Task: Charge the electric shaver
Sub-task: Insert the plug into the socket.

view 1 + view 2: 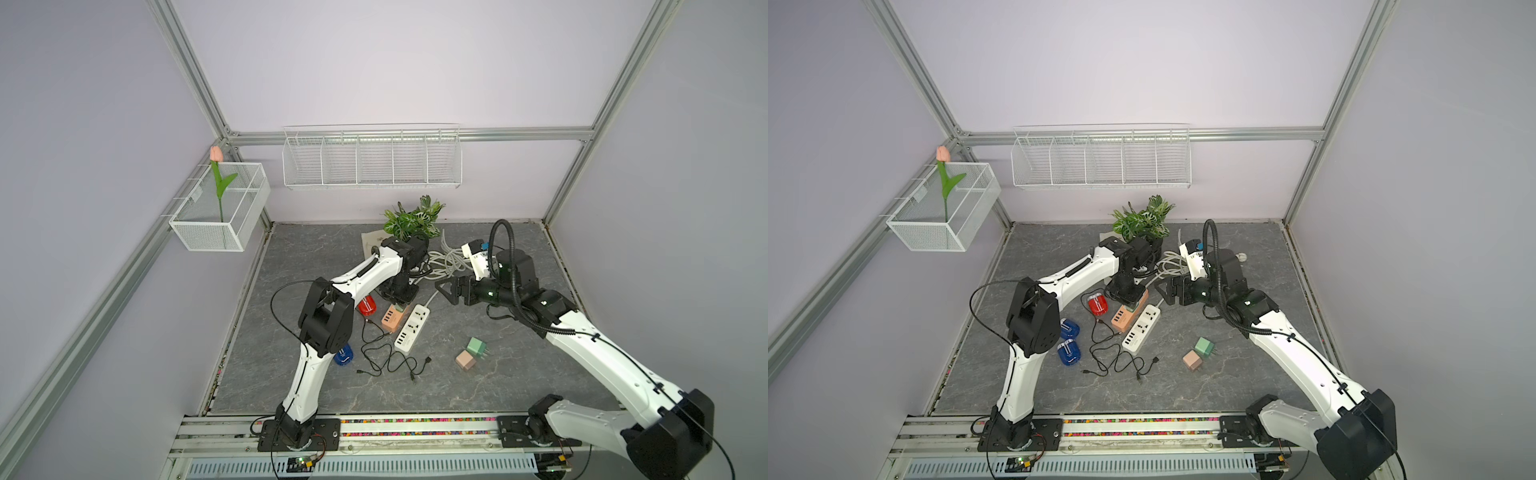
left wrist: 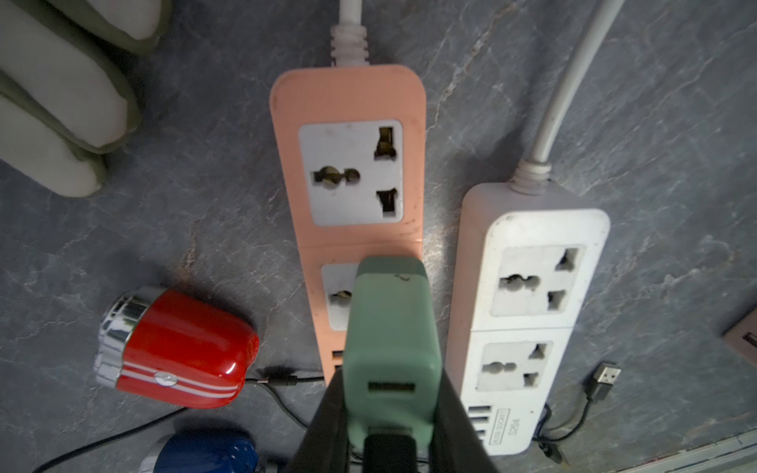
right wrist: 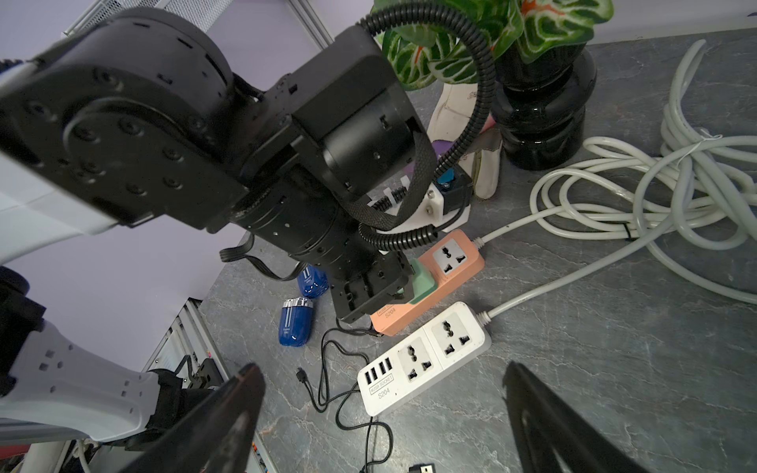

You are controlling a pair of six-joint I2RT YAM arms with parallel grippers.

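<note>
1. Blue shavers (image 1: 1069, 351), two: lay toward the left edge of the worktop (image 1: 498, 395).
2. Red shaver (image 2: 176, 348): lay on its side just left of the orange power strip (image 2: 348, 102), with a black cable (image 2: 282, 379) at its base.
3. Left gripper (image 2: 391, 393): fingers pinched a green adapter (image 2: 391, 327) over the orange strip's second socket; seating could not be told.
4. White power strip (image 2: 532, 286): lay just beside the orange one.
5. Right gripper (image 3: 381, 372): hovered above the strips, fingers spread wide, nothing between them.
6. Spare green adapter (image 1: 477, 347) and pink adapter (image 1: 465, 360): lay together right of the strips, nearer the front edge.
</note>
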